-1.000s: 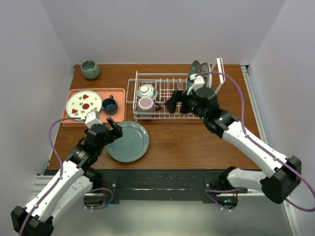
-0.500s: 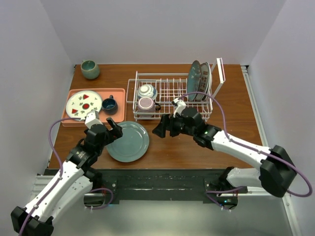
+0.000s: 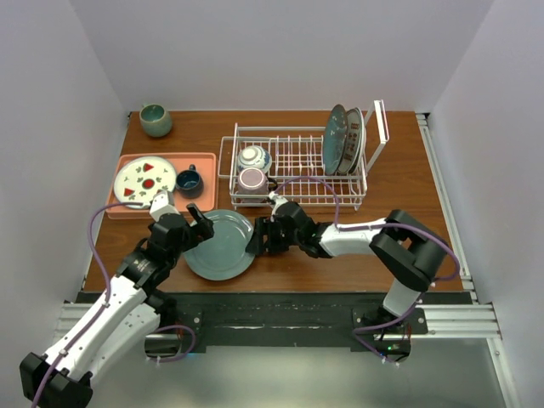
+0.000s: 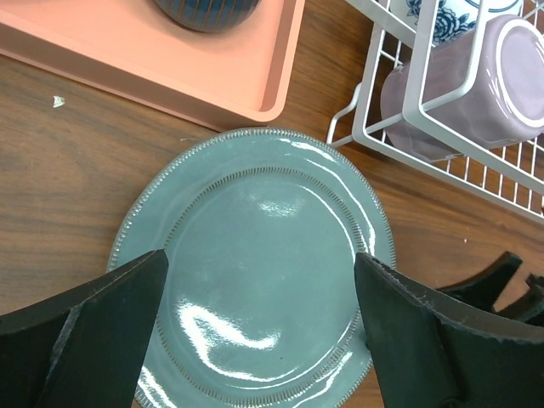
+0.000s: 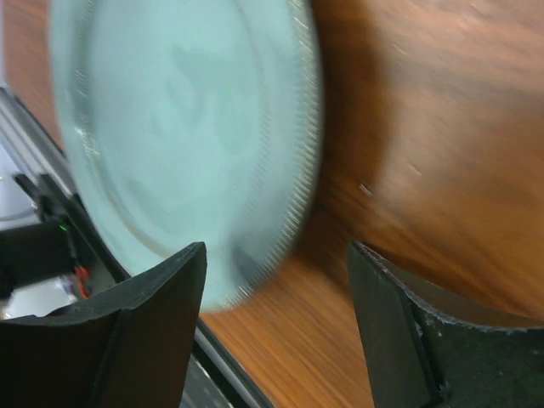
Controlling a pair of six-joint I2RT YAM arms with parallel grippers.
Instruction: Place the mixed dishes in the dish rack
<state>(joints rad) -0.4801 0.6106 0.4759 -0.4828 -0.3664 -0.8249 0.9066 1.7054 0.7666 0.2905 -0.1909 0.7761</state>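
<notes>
The plain round teal plate (image 3: 220, 245) lies flat near the counter's (image 3: 408, 187) front edge, just before the white wire dish rack (image 3: 297, 157); my left fingers (image 4: 85, 331) gape over it and my right fingers (image 5: 144, 331) stand apart at its right rim, so I should pinch that rim deep before tilting it up.

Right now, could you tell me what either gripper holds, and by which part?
Nothing is held: both the left gripper and right gripper stand open at the teal plate's opposite edges.

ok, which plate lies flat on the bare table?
The plain teal plate. The racked plates stand upright in the dish rack; the fruit-marked plate sits on the tray.
</notes>
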